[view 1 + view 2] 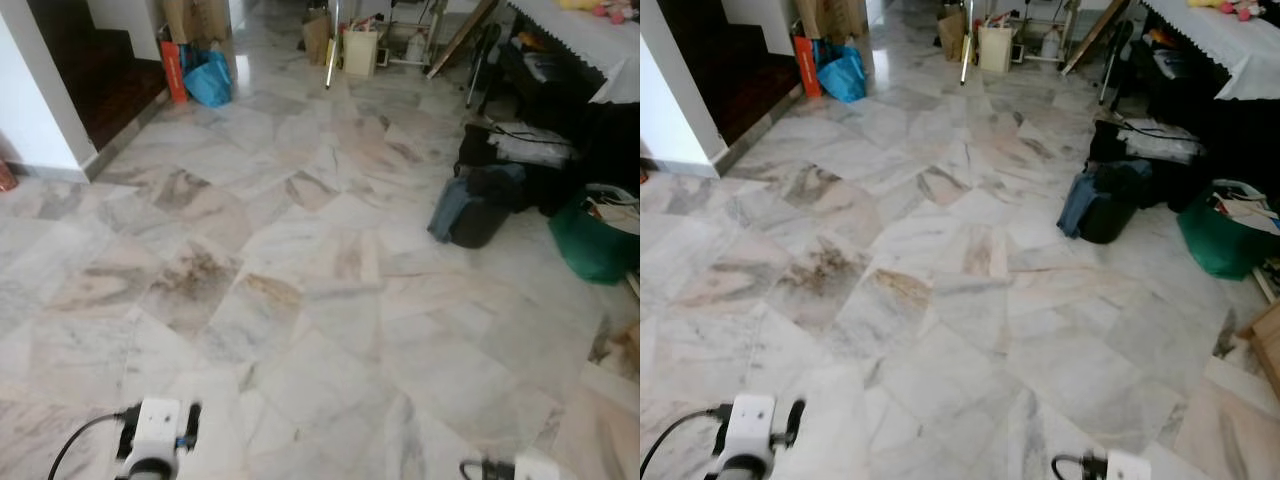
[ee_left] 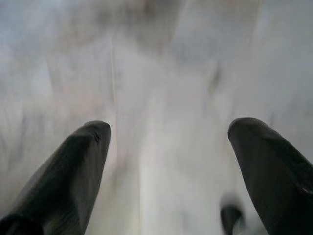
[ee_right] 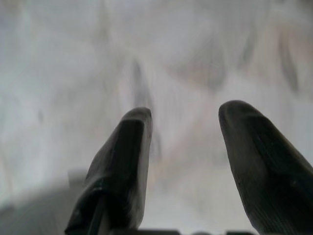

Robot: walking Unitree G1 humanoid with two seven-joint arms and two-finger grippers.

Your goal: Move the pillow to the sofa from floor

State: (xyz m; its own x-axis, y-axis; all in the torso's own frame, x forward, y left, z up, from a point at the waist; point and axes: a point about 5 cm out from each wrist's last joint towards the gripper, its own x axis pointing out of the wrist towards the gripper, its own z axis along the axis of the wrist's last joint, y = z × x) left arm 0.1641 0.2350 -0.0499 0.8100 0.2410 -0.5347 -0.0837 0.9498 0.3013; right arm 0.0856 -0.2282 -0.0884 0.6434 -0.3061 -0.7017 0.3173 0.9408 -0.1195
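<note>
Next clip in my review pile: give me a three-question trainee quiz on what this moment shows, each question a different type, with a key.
1. True or false: the left gripper holds a pillow.
2. Multiple choice: what lies on the white veined marble floor nearest the green fabric bag? A) a dark bag with blue-grey cloth over it B) a red bucket C) a wooden chair
3. Fill in: the bright blue plastic bag sits beside an upright ___ carton near the dark staircase.

Key: 1 false, both its fingers stand apart over bare floor, as do the right gripper's; 2 A; 3 orange-red.
</note>
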